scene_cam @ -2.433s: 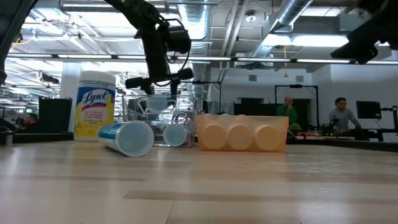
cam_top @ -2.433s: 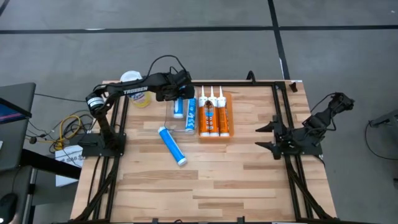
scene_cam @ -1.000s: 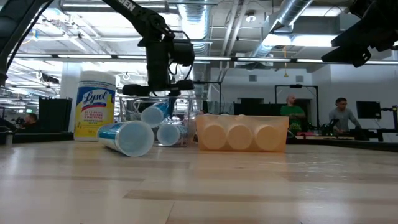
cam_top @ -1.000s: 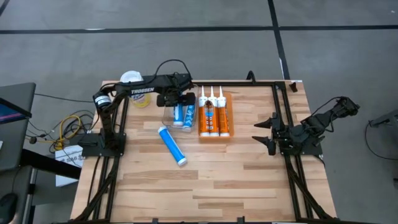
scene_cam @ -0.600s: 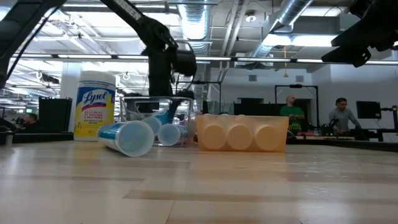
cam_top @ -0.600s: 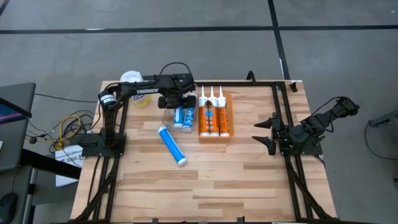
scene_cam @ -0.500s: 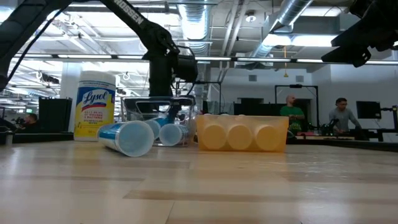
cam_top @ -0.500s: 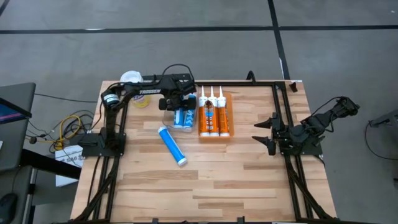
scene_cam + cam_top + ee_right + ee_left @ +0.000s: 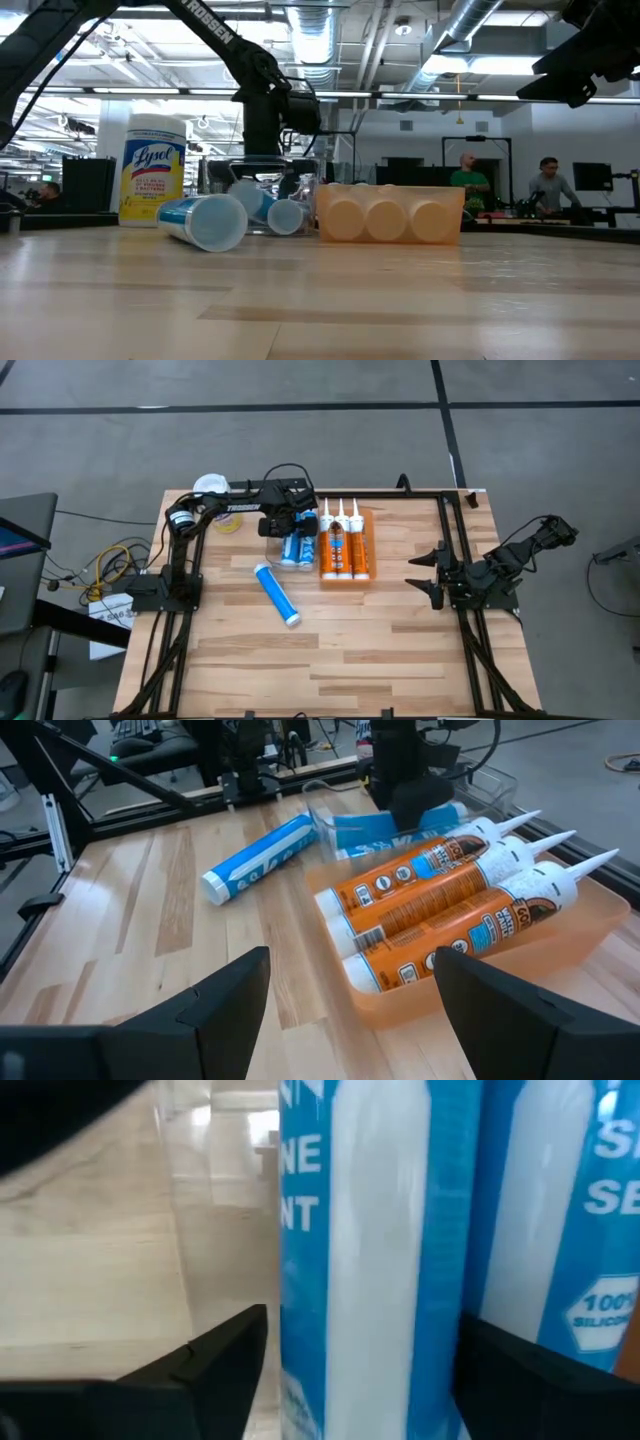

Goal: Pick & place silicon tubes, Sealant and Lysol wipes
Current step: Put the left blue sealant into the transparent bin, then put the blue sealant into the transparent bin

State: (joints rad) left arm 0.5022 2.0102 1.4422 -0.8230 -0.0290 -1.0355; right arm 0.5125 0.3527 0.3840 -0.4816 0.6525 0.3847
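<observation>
Lysol wipes (image 9: pixel 152 168) upright, yellow label, white lid, L jaws astride blue tube (image 9: pixel 372 1250), R open.

"Lysol" in blue script shows on the yellow-labelled, white-lidded round wipes canister (image 9: pixel 153 168) in the low view. The dark left arm (image 9: pixel 222 512) carries white "TROSSEN" lettering in the high view. Up close in the left wrist view, a blue-and-white sealant tube (image 9: pixel 372 1250) shows letters "NE" and "NT", and its neighbouring blue tube (image 9: pixel 560 1230) reads "100% SILICON".
</observation>
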